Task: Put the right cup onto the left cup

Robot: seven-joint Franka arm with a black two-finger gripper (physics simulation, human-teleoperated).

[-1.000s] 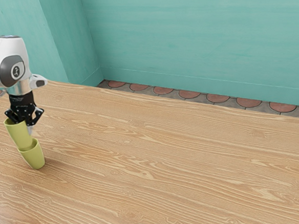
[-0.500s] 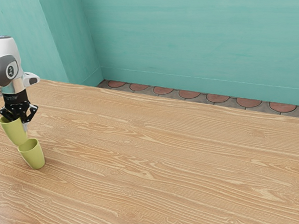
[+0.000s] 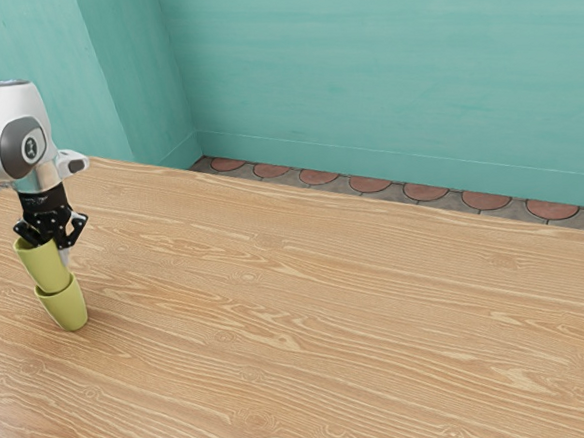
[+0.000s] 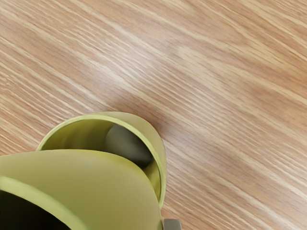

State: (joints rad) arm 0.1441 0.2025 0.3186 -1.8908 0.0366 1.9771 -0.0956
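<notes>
Held cup (image 3: 43,264): upright-ish but leaning, mouth up, its base at the mouth of the lower cup (image 3: 68,311). Can't tell how deep it sits. Claw (image 3: 58,249) pinches it by the wall near the rim. Wrist view: the held cup covers only part of the lower mouth, a crescent of the inside showing beside it. Reads as off-centre.

Lower cup stands on the tabletop (image 3: 309,318).

Risks, my judgement: pressing down at this lean could catch base on rim and tip or push the lower cup. Wedged crooked, it may get dragged when the claw lifts away. Early release: held cup topples. Centre and straighten first.
</notes>
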